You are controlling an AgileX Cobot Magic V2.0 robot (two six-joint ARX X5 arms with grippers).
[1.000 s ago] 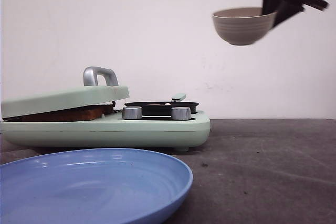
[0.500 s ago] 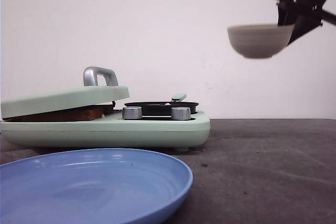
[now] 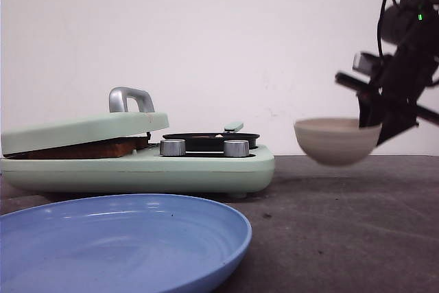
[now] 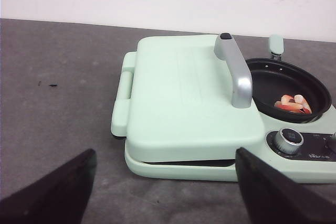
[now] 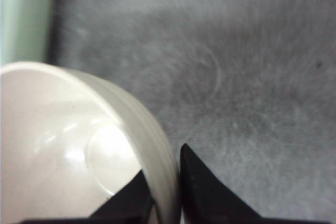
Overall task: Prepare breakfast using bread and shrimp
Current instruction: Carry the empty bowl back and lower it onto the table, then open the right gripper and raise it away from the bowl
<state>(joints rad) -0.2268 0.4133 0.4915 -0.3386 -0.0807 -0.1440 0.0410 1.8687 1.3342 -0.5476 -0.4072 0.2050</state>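
Bread (image 3: 89, 149) shows as a brown crust edge under the lid (image 3: 82, 130) of the mint-green breakfast maker (image 3: 137, 169); its faces are hidden. Pink shrimp (image 4: 292, 104) lie in the small black pan (image 4: 286, 80) on the maker's right side. My right gripper (image 5: 167, 182) is shut on the rim of an empty beige bowl (image 3: 336, 141), held just above the table right of the maker. One finger is inside the bowl (image 5: 68, 145), one outside. My left gripper (image 4: 164, 182) is open, hovering in front of the maker's closed lid (image 4: 184, 93).
A large blue plate (image 3: 116, 241) sits at the near left. The lid has a silver handle (image 3: 130, 98) and two silver knobs (image 3: 173, 147) stand on the maker's front. Dark grey tabletop (image 3: 343, 224) extends to the right; a white wall stands behind.
My right arm has carried the beige bowl down and slightly rightward, from high up right of the maker to just above the table. The maker, the plate and the lid have not moved.
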